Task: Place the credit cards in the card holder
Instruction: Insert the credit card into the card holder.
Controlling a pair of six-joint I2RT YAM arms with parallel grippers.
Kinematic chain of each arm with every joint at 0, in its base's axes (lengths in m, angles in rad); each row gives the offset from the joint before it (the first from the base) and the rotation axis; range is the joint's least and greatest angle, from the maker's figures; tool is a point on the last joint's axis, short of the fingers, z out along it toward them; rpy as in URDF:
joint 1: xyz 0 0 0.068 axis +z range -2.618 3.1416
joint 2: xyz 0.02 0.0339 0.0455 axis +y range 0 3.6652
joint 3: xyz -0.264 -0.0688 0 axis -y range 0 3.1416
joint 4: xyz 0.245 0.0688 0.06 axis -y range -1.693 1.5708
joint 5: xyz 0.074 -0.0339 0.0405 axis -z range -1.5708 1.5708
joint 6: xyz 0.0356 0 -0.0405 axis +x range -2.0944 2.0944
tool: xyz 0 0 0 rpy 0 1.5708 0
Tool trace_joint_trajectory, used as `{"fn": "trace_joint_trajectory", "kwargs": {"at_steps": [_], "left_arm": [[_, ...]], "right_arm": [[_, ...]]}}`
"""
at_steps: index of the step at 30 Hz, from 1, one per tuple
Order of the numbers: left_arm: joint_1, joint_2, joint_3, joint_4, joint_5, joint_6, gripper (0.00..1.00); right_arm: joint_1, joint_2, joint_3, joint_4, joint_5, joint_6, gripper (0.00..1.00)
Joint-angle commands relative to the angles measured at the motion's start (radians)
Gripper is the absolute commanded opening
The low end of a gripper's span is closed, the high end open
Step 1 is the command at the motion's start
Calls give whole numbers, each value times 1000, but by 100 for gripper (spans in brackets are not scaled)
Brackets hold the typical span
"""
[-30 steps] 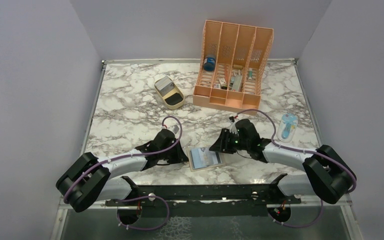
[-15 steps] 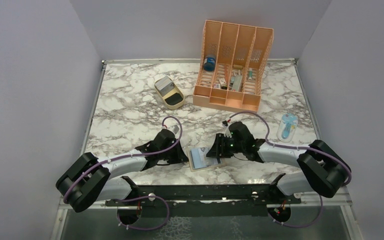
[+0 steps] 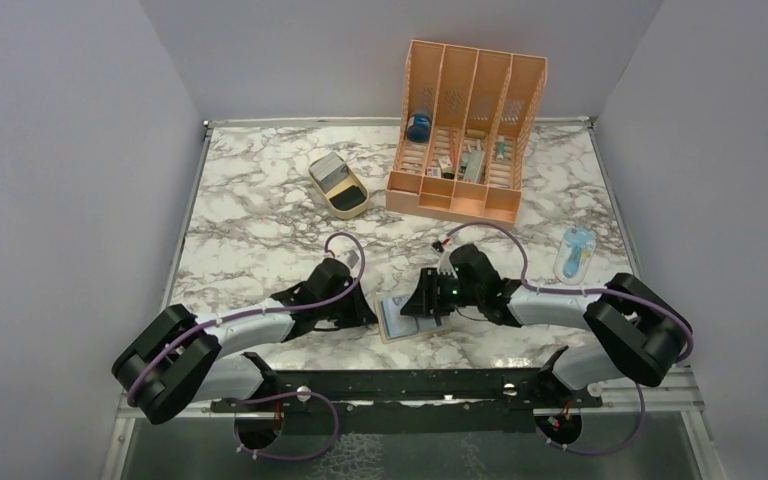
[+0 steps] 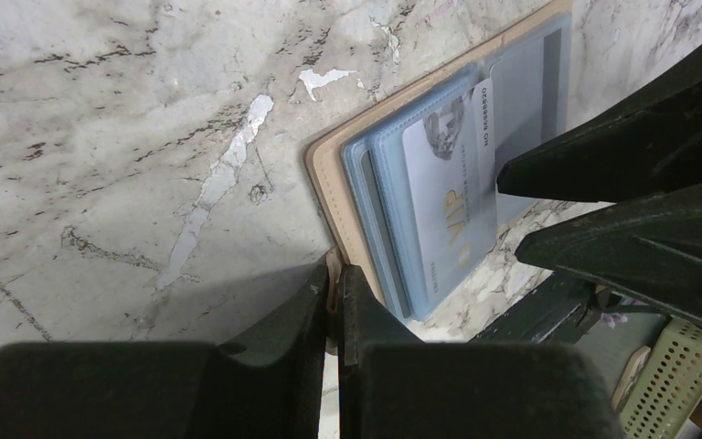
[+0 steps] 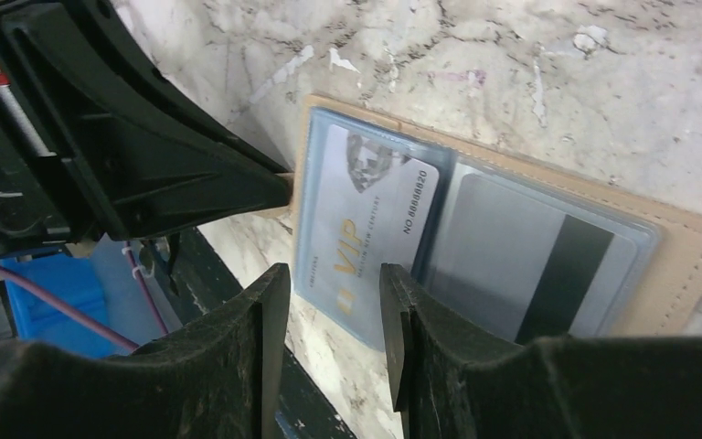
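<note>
At the table's near edge, between the two arms, wallet lies open flat, blue pockets up. Left gripper is clenched on the snap tab at the wallet's left edge. Judgement: that pinch pins the wallet so it won't slide or fold while a card is pushed in.

Right gripper hangs low over the wallet's near left half, jaws parted, nothing between them. Its fingers point at the exposed end of the VIP card. VIP card sits in the left pocket, numbered end poking out over the fold, so it looks only part seated. Whether the fingertips touch it, can't tell. Likely reason for the pose: nudge the card the rest of the way toward the pinned side, the left grip taking the push.

Striped card is in the right pocket under the clear film and looks fully in.

Farther back, well apart from the wallet, a tray holds what look like more cards, one grey, one dark; too small to be sure. If so, the task is partway. Organizer at the back plays no part.

Risk, judged: a push off-axis could buckle the film pocket or twist the wallet about the tab.
</note>
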Motion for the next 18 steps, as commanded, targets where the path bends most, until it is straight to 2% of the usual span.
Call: {"fn": "trace_joint_trajectory", "kwargs": {"at_steps": [1,5,11,18], "left_arm": [[-11,23,-9,-52,-21,17,9],[-11,23,-8,-54,-24,17,9],[-11,13,-11,-53,-27,13,9],[-14,6,-13,-53,-27,11,9]], "right_arm": [[7,-12,-8,81,-49,-33,42],[7,-15,4,44,-48,-46,42],[7,-53,29,-111,84,-49,45],[9,4,38,-86,74,-38,44]]}}
